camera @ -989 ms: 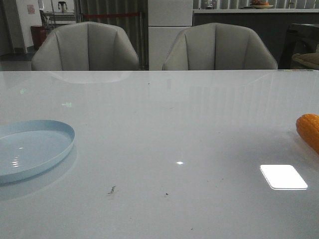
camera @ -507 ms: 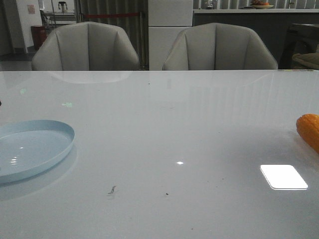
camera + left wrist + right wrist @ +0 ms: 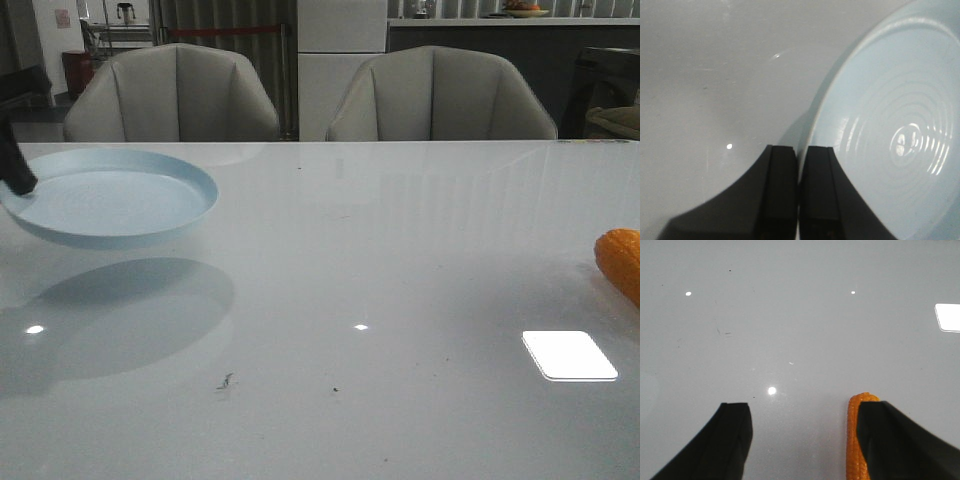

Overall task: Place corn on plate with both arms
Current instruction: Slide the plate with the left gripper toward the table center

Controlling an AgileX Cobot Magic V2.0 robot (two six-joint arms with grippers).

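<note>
The pale-blue plate (image 3: pixel 120 190) hangs tilted above the left side of the table, its shadow on the surface below. My left gripper (image 3: pixel 17 176) pinches the plate's left rim. In the left wrist view that gripper (image 3: pixel 800 149) is shut on the edge of the plate (image 3: pixel 890 90), with the rim running between the two black fingers. The orange corn (image 3: pixel 621 262) lies on the table at the far right edge. In the right wrist view my right gripper (image 3: pixel 804 404) is open well above the table, and the corn (image 3: pixel 855 440) lies partly under one finger (image 3: pixel 890 440).
Two grey chairs (image 3: pixel 172 95) (image 3: pixel 440 95) stand behind the table's far edge. A bright rectangular reflection (image 3: pixel 569 355) lies on the glossy tabletop near the corn. A few small dark specks (image 3: pixel 225 381) mark the surface at the front.
The plate has left the tabletop at the front left; it is now lifted, held by my left gripper, and sits higher and further right. The corn has not moved.
</note>
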